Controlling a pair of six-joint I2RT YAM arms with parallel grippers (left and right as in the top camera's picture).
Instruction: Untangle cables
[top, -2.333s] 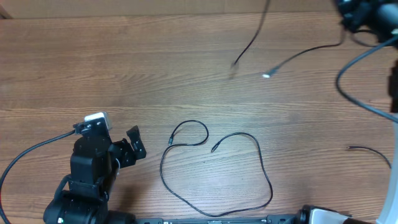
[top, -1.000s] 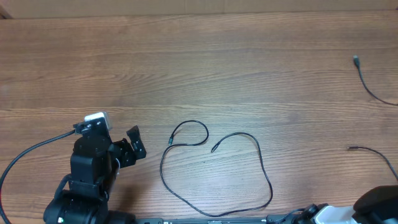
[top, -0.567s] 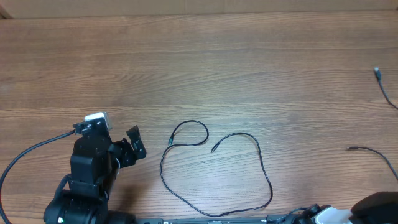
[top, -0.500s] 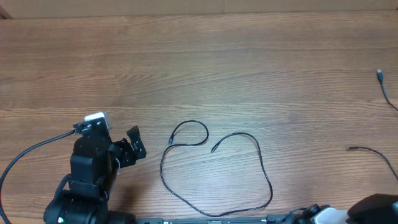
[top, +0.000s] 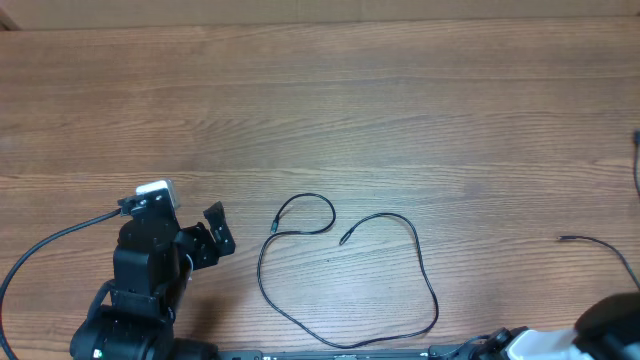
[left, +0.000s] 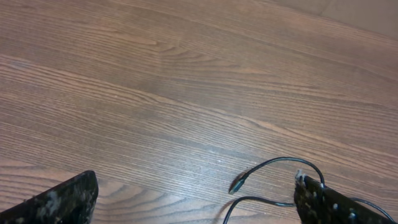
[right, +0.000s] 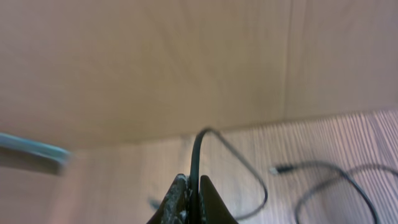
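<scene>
Cables (top: 261, 275): one slack loop lies on the worktop (top: 300, 120) just right of the left pincer (top: 210, 238), whose jaws stand apart; this arm is nearer. Right pincer (right: 191, 186) is clamped on another cord (right: 198, 155).

No legible text or markings anywhere.

Cable count, three showing: looped cable (top: 260, 275) mid-table, second cable (top: 585, 238) near right edge, third cable (top: 637, 165) barely poking in. Arms, two: left arm (top: 150, 260), right arm (top: 610, 320).
</scene>
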